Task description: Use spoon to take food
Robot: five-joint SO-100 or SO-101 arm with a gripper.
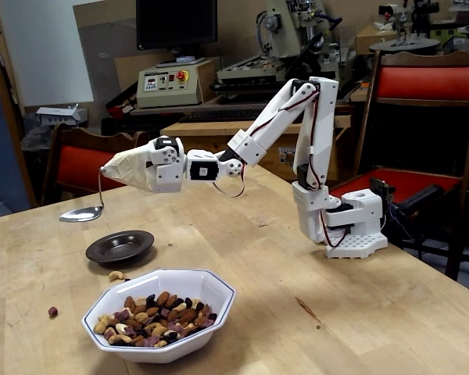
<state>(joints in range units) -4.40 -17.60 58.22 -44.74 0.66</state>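
Shiny metal spoon (82, 213), dark matt metal dish (119, 247), glossy white ceramic bowl (211, 308), rough wooden table (359, 312).

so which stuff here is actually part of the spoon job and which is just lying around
Part of the job:
- spoon, taped to the pincer, hanging empty above the table
- food, mixed nuts and dried fruit
- white bowl holding it
- dark dish, empty, probably where the food goes

Just lying about:
- stray nut beside the dish
- dark bit left of the bowl
- red chairs
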